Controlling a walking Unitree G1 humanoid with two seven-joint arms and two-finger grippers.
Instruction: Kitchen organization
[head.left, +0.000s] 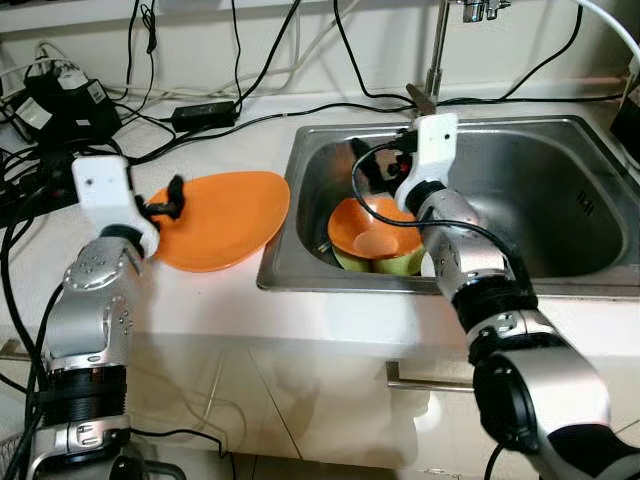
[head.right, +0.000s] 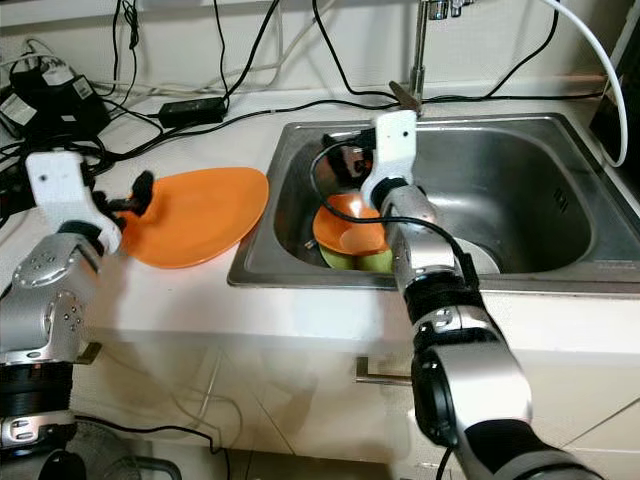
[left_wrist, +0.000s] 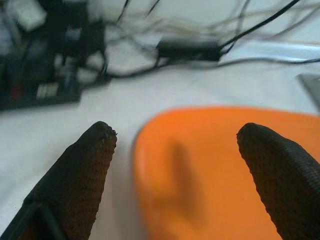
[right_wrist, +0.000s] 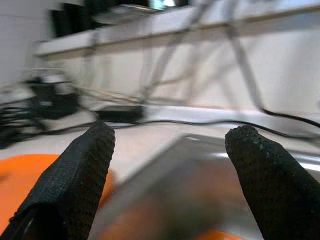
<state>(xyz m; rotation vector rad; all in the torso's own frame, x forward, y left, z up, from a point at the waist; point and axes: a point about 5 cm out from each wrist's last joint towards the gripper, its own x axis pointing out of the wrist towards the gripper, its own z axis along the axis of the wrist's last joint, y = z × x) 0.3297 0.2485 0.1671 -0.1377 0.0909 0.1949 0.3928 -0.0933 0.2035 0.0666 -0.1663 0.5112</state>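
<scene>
One orange plate (head.left: 225, 218) on the counter, two bowls (head.left: 372, 240) in the sink; both tools spread wide.

You see a brushed steel sink (head.left: 560, 190), a smooth matt orange plate (head.left: 225, 220), and finely textured black fingers (left_wrist: 80, 180).

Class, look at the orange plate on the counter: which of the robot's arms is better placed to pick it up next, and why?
Probably the left. The left tool is open at the left edge of the orange plate on the counter, one finger over it. The right tool hangs open over the sink, above the orange bowl.
</scene>
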